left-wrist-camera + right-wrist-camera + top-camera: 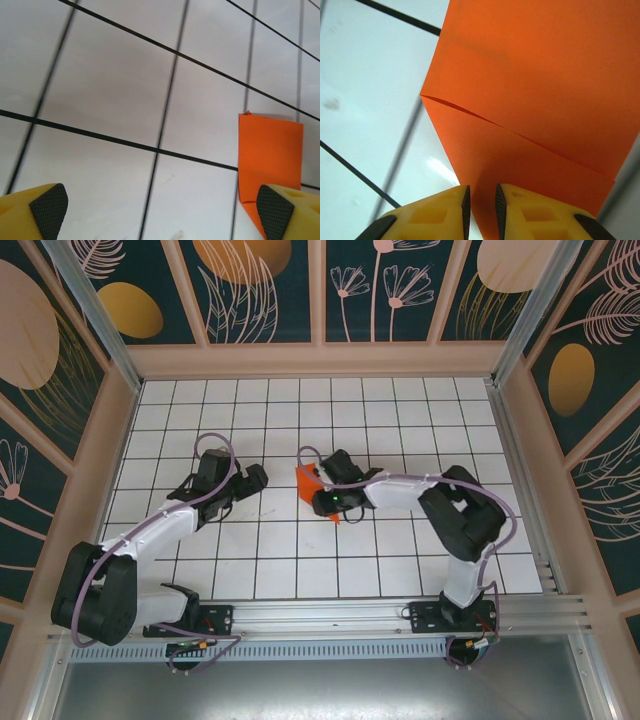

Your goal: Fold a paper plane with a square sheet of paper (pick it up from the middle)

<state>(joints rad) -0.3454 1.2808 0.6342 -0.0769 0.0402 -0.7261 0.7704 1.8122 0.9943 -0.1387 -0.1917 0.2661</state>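
Early stage, I'd say: sheet of paper (530,75) near the centre of the table (400,550) shows one soft fold, right gripper (480,200) opening at its edge, left gripper (162,215) released and empty at its 9 o'clock, with nose and wing folds still to do.
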